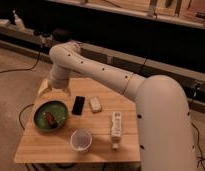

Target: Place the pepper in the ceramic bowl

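Wooden desk, light grain, set on a dim floor with a dark wall and shelf line at the far side.

Ceramic bowl: round, dark green, shallow, on the left part of the desk. Pepper: small, dark red, lying inside the bowl, a little right of its centre.

Just right of the bowl: black phone, flat on the desk, long axis running near to far. Right of the phone, close beside it: small pale rectangular object. Near edge, centre: white cup, upright, mouth open to the top. Right of the cup: white bottle, lying on its side, pointing near to far.

White arm enters from the right, bulky, arcs over the far part of the desk and bends down at the far left corner. End effector sits at that far left desk edge, above and beyond the bowl, apart from the pepper. It is open.

Dark cables trail on the floor at left.
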Robot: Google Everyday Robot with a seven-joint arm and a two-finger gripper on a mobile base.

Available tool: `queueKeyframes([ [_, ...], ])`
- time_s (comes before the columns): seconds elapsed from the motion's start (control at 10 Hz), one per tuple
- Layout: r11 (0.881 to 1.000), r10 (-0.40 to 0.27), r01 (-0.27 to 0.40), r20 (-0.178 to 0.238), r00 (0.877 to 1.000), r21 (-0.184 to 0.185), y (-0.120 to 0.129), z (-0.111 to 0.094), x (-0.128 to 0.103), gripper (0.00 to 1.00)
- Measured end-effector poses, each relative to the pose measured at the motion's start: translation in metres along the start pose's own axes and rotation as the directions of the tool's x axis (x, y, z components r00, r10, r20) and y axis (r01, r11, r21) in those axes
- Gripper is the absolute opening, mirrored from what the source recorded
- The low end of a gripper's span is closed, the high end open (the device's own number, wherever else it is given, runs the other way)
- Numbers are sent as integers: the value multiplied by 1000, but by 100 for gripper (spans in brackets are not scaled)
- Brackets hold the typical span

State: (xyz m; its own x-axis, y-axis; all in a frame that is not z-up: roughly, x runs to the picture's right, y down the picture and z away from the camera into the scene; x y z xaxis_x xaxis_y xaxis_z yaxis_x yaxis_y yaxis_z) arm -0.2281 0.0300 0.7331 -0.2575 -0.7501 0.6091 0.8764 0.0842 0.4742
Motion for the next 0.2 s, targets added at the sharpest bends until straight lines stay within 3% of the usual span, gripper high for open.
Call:
queueKeyframes([
  [0.2,1000,2,-2,-1,1000,0,1,0,0,80],
])
